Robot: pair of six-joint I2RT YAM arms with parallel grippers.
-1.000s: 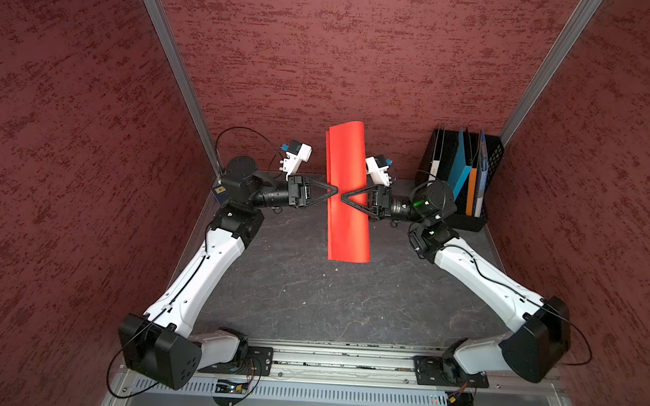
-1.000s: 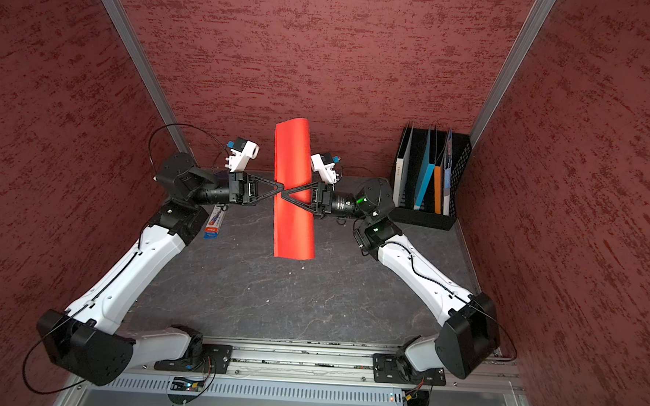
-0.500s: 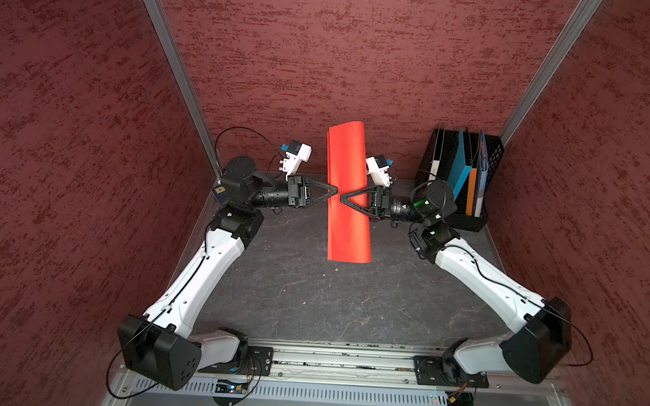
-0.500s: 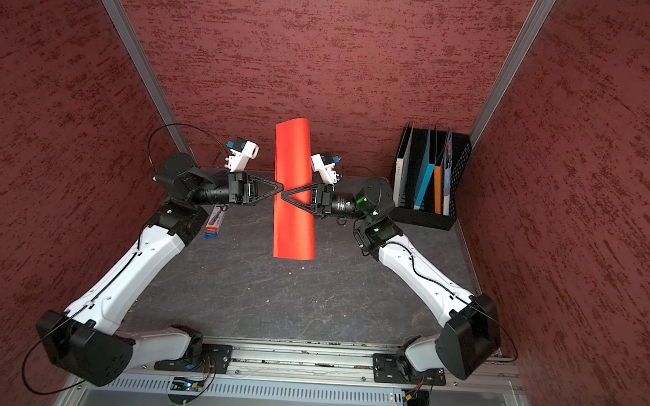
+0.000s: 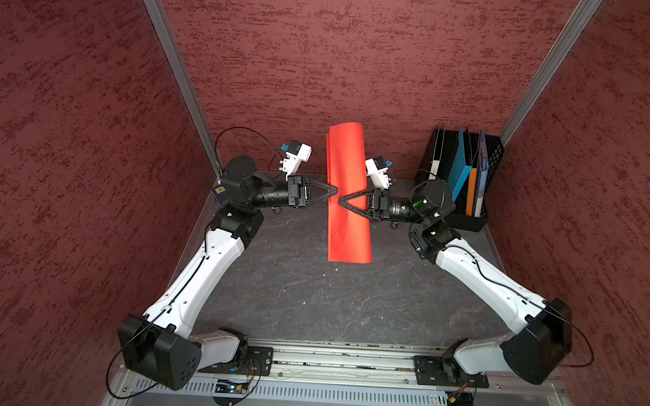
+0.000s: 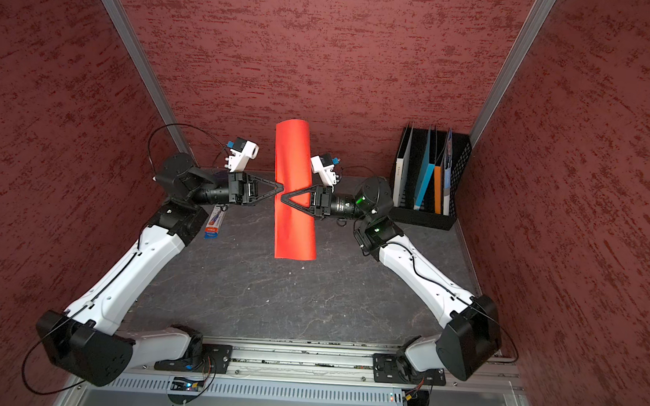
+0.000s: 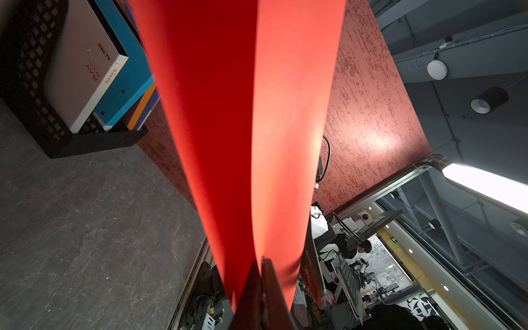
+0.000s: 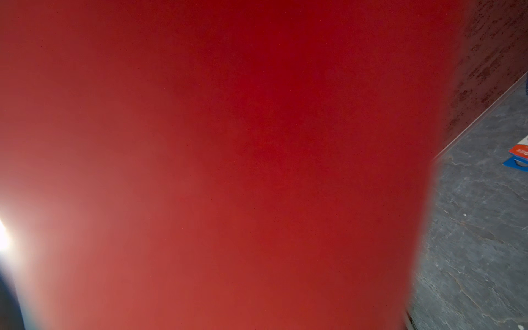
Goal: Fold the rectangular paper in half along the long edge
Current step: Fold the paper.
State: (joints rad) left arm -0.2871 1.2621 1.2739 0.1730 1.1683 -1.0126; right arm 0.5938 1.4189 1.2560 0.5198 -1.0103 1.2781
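The rectangular paper [image 5: 348, 235] [image 6: 295, 236] is a red-orange sheet held off the dark table, bent over into a loose long fold whose two layers hang apart. My left gripper [image 5: 334, 192] [image 6: 280, 189] is shut on its edges at mid-length. In the left wrist view the closed fingertips [image 7: 261, 261] pinch the two layers of the paper [image 7: 228, 128] together. My right gripper [image 5: 341, 203] [image 6: 283, 201] reaches across the sheet from the opposite side, its tip almost meeting the left one. The paper [image 8: 228, 143] fills the right wrist view and hides those jaws.
A black file holder [image 5: 466, 177] [image 6: 428, 178] [image 7: 34, 85] with upright books stands at the back right, close behind the right arm. A small blue and white box [image 6: 214, 223] [image 8: 518, 157] lies on the table under the left arm. Red walls close in three sides.
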